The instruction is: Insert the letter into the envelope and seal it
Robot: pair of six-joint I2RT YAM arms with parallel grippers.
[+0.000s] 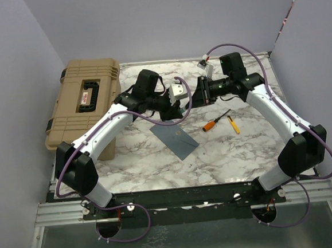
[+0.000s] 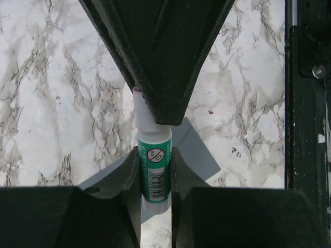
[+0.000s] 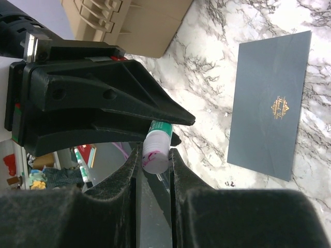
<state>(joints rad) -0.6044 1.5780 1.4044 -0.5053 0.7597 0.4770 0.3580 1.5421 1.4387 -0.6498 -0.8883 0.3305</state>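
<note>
left gripper (image 2: 155,155) clamped on glue stick (image 2: 155,178) body | right gripper (image 3: 153,155) pinched narrow on its white end | envelope (image 1: 176,137) flat on table (image 1: 237,147), base-side of both grippers, long axis diagonal, left arm nearer | letter not visible

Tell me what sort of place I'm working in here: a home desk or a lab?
Most likely a lab test cell: plain grey walls box in a marble-patterned table, an aluminium rail runs along its near edge, and a tan hard case sits at the left.
</note>
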